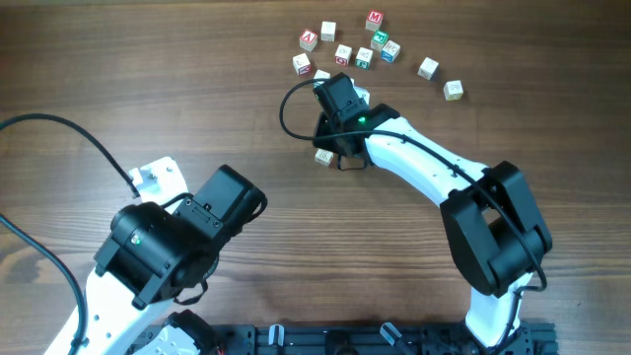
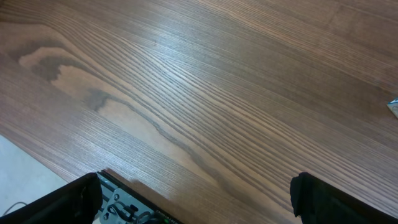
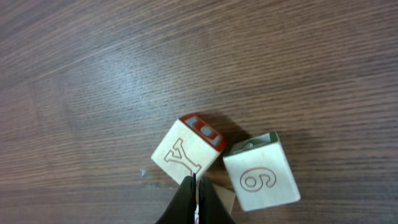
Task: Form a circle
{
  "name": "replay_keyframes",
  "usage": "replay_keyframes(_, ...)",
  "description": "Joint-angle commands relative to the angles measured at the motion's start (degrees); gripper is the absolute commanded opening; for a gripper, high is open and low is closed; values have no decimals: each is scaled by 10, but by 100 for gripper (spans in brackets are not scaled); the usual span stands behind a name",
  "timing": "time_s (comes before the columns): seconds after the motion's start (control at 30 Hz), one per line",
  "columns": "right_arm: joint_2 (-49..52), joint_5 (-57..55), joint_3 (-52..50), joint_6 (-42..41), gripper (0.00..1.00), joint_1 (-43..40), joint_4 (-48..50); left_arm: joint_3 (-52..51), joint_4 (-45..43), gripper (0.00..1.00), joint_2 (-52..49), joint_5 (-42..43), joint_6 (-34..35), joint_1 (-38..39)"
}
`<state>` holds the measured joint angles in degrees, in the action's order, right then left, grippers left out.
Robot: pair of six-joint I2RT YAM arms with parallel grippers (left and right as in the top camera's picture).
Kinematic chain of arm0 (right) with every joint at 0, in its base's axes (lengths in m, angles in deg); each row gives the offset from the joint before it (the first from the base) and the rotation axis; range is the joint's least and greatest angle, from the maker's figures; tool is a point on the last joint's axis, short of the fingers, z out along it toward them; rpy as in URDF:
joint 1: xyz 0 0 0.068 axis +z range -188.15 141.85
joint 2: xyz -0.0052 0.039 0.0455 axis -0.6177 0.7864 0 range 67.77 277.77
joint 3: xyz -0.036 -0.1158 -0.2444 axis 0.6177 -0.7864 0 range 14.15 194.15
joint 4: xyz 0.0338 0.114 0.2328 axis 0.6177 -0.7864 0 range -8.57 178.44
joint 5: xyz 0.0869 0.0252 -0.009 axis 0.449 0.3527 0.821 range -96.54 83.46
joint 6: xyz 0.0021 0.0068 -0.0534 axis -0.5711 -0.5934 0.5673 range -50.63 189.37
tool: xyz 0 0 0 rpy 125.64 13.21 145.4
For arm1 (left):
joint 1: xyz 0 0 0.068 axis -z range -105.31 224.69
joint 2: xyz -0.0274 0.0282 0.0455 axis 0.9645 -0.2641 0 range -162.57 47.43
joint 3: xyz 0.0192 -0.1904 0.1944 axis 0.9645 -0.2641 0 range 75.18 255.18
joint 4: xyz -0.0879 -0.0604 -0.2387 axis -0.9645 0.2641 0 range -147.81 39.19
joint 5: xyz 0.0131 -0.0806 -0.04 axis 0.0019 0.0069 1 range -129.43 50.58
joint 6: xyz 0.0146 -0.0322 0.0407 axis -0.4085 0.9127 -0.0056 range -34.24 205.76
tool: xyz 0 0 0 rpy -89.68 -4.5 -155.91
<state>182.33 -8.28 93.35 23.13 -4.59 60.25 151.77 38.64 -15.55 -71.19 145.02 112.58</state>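
Right arm (image 1: 424, 163) first: glossy white shells and a chunky black joint housing (image 1: 498, 232) just beyond the black base rail (image 1: 394, 337). Farther from the rail glows a green light (image 1: 363, 120), with a thin black cable loop (image 1: 288, 108) past it. The left arm (image 1: 168, 242) has the same white and black, with its own green dot (image 1: 148, 237). The right claw (image 3: 194, 190) is matte black!

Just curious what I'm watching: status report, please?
Left jaws open over bare table. Right jaws shut, tips at Y cube, 9 cube beside. Other cubes scattered, no circle yet.
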Motion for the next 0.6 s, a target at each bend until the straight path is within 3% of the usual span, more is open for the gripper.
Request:
replay_keyframes(0.0,7,-30,0,-2,5,-1,-1,-2,0,100,2,-3,8,1)
replay_keyframes(0.57,23,-32,0,-2,5,5,-7,-2,0,100,3,-3,8,1)
